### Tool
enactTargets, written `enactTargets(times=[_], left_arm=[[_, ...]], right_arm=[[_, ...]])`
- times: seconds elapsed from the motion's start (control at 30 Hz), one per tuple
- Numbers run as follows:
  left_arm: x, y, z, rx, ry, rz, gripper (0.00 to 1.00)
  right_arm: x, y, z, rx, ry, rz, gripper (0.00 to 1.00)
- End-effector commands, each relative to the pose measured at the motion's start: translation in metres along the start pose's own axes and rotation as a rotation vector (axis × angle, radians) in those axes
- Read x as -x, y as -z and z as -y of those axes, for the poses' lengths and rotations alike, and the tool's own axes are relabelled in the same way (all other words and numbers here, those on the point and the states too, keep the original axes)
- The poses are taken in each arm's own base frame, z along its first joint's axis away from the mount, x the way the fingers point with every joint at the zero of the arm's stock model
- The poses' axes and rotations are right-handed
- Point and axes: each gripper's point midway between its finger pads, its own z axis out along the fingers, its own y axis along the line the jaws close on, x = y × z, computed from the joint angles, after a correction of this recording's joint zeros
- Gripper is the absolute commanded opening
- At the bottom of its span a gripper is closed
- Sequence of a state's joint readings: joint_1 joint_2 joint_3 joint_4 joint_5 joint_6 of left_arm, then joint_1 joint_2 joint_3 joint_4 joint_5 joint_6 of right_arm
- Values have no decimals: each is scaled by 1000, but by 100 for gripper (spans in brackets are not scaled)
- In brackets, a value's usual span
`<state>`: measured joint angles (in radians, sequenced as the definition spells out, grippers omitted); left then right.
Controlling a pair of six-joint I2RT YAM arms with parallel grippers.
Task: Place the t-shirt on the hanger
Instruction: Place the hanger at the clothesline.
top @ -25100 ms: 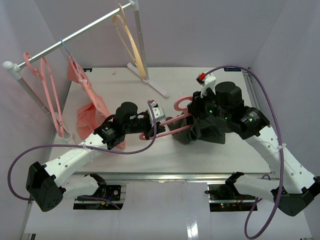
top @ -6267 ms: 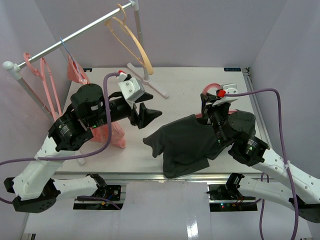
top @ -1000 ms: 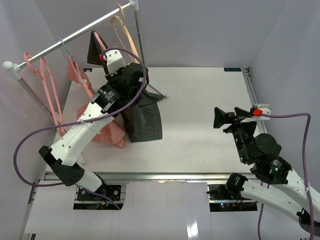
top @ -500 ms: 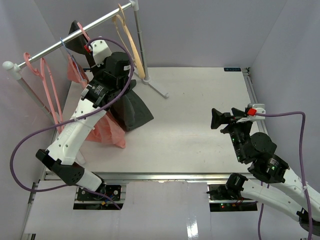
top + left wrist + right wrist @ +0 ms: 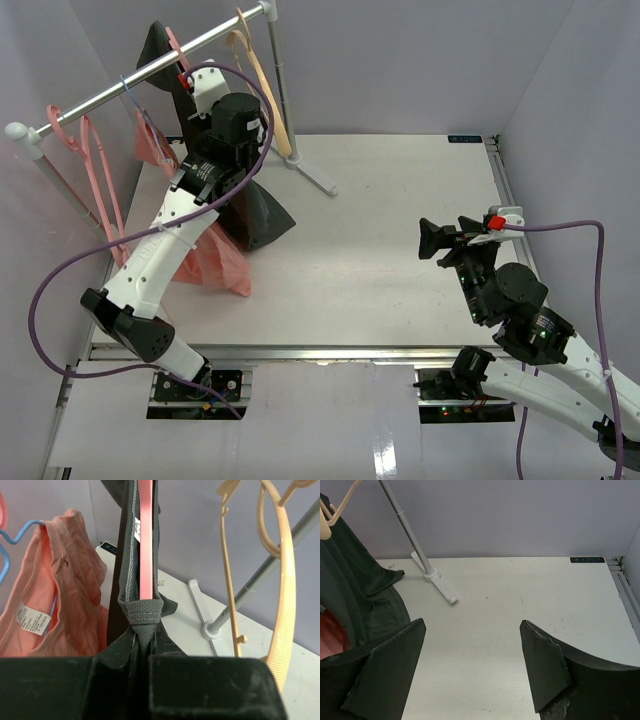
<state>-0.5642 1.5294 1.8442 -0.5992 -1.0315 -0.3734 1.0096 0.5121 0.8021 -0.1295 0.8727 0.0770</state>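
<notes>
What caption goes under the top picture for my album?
Left gripper holds the black t-shirt on its pink hanger by the rail; right gripper waits open.

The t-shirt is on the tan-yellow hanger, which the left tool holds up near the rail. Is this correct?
Not quite. The t-shirt is on the salmon-pink hanger, which the left tool holds up near the rail. The left wrist view shows the pink bar inside the dark cloth. The tan-yellow hanger hangs bare beside it.

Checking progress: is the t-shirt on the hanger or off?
On: the hanger pokes out through the collar of the t-shirt, left wrist view.
</notes>
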Motion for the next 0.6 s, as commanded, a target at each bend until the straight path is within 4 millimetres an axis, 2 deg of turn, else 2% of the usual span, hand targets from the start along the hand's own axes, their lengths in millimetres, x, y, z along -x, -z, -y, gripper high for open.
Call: enactTargets(times=[0.0, 0.17, 0.57], left_arm=[[11, -14, -10, 38, 16, 36, 0], [-3, -37, -18, 52, 7, 3, 0], [-43, -63, -37, 92, -16, -69, 0]], right_arm=[[9, 1, -1, 3, -42, 28, 82], [5, -1, -5, 18, -31, 17, 82], [4, -1, -9, 42, -28, 11, 81]])
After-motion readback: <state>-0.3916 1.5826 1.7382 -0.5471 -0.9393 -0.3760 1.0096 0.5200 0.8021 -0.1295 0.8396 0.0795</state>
